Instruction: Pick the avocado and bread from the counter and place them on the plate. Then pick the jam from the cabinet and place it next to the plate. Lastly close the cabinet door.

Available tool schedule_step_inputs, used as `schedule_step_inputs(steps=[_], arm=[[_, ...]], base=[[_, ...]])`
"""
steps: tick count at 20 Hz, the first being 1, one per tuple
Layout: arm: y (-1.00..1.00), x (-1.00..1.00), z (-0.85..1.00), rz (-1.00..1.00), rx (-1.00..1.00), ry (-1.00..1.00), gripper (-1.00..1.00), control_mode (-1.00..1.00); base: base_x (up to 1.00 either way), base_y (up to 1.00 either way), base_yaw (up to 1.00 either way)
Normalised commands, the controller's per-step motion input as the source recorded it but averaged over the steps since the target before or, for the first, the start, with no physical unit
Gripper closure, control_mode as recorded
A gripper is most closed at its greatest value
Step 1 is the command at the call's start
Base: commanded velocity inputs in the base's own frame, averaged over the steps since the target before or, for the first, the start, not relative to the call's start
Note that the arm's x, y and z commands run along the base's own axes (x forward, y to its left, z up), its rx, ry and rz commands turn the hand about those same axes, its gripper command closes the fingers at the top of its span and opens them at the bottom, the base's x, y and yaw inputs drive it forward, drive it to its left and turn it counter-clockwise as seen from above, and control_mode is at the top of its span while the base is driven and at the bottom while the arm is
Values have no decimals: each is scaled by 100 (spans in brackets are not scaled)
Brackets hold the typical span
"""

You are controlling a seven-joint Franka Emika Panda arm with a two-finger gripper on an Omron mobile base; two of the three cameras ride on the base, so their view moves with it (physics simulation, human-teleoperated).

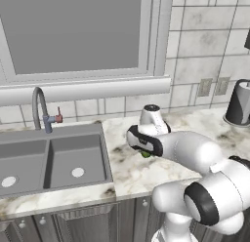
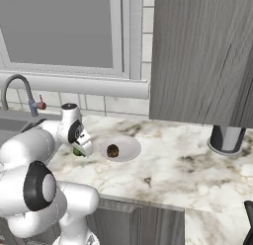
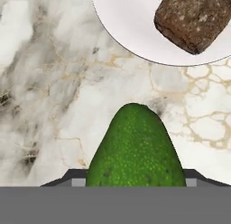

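Filling the near end of my hand view, the avocado point(image 3: 135, 148) is sitting between the jaws, which are closed on its flanks; only the dark fingertips point(image 3: 67, 175) are peeking out on either side of the fruit. Beyond the jaws and off to one side, the bread point(image 3: 195, 19) is already lying on the plate point(image 3: 126, 29), near its rim, well apart from the fruit. I am holding the avocado just above the tabletop point(image 3: 40, 96), judging by the faint shadow past its tip. From the base views the gripper point(image 2: 79, 149) is hanging low beside the plate, with the green just showing under the hand. To do this step well, I am planning to lift straight up first so the fruit is not dragging on the marble, then carry it over the rim toward the bare part of the plate, away from the bread. Since it is glossy and egg-shaped, I am expecting it to roll, so I would lower it close before letting go.
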Motion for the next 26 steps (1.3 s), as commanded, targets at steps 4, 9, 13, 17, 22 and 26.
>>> schedule_step_inputs(steps=[4,9,13,17,22,26], arm=[[-43,-1,68,-2,2,1,100,-100],[-40,0,72,-3,0,4,100,-100],[-58,0,44,0,0,8,100,-100],[-66,0,19,5,0,4,100,-100],[-53,0,3,18,0,1,100,-100],[-21,2,-5,26,0,0,100,-100]], base=[[0,0,0],[0,0,0],[0,0,0],[0,0,0],[0,0,0],[0,0,0]])
